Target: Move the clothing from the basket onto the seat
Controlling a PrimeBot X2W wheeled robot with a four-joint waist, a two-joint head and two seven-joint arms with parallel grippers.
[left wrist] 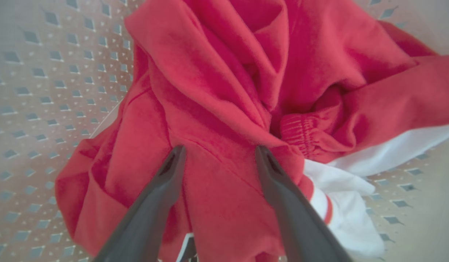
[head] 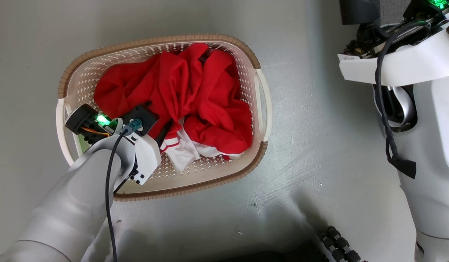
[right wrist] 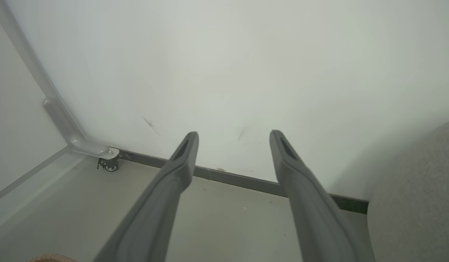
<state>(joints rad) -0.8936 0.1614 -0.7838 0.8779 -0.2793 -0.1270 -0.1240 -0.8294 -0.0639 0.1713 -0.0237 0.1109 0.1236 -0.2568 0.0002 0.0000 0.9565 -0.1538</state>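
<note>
Light is bright, even and soft. In the head view the floor [head: 312, 120] carries a dull sheen right of centre and a faint shadow at lower middle. The left wrist view is soft: the clothing [left wrist: 224, 91] looks blurred, the basket [left wrist: 46, 91] wall hazy. The right wrist view's wall [right wrist: 246, 65] darkens toward lower right.

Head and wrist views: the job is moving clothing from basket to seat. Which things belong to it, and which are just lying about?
Belong: clothing, basket, seat, open left gripper over the clothing.
Lying about: castor wheel, metal frame leg, skirting board.
</note>
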